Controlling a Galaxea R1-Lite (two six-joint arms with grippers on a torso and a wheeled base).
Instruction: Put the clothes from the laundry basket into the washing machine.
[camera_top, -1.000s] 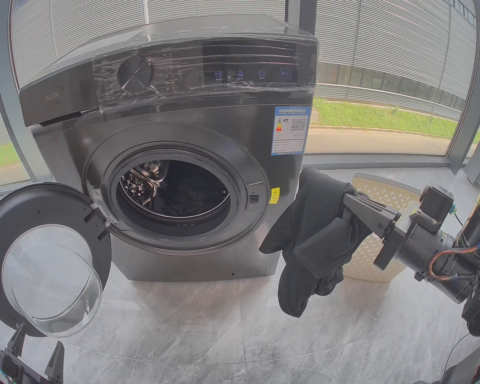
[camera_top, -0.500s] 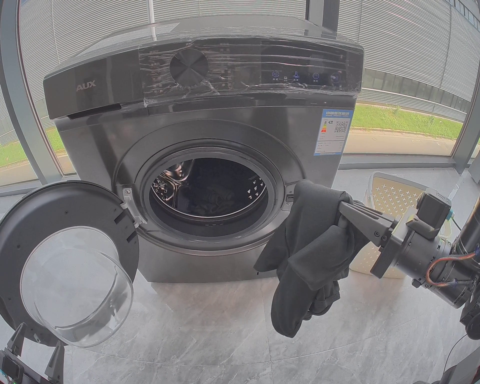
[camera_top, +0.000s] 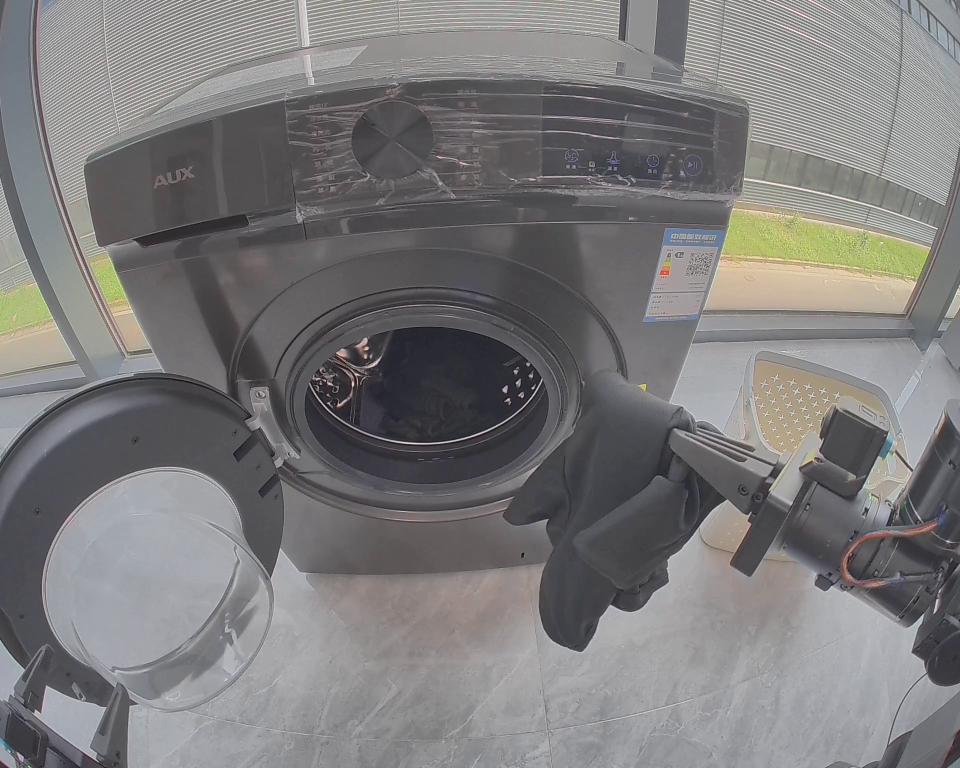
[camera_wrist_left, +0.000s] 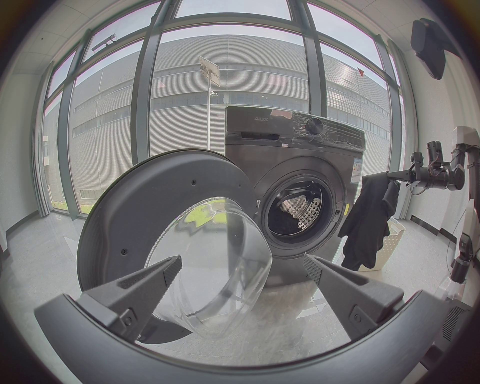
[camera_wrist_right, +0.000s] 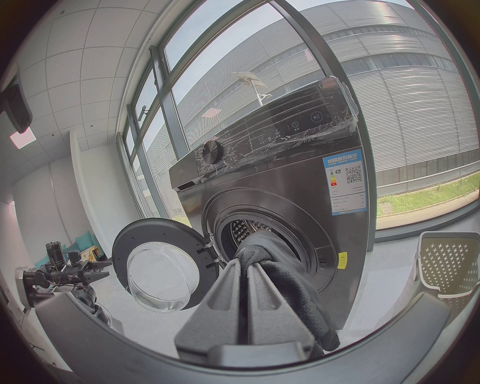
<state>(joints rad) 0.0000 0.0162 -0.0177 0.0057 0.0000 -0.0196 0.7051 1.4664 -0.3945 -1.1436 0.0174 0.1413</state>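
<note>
In the head view, a dark grey front-loading washing machine (camera_top: 430, 250) fills the upper middle of the frame. It stands on a pale grey marbled tile floor (camera_top: 400, 670). Its round door (camera_top: 140, 520), dark-rimmed with a clear domed window, hangs wide open at the lower left. It is hinged at the left edge of the round drum opening (camera_top: 425, 395). Some dark folds, apparently cloth, lie low inside the drum. A round control knob (camera_top: 392, 140) sits on the plastic-wrapped panel at the top. A blue-and-white label (camera_top: 683, 275) is stuck on the front at the upper right.

The right gripper (camera_top: 675, 445) comes in from the right edge at mid height, pointing left towards the machine. Its two black fingers are pressed together on a black fabric garment (camera_top: 600, 500), pinching a bunch of it near the top. The rest hangs loose below, clear of the floor, just right of the drum opening and in front of the machine's lower right corner. The right wrist view shows the jaws closed with the cloth draped over their tips.

Behind the right arm, at the right of the frame, a cream perforated plastic laundry basket (camera_top: 800, 400) rests on the floor beside the machine.

The left gripper (camera_wrist_left: 241, 261) sits in the bottom left corner of the head view, below the open door. Its jaws are spread wide and hold nothing.
</note>
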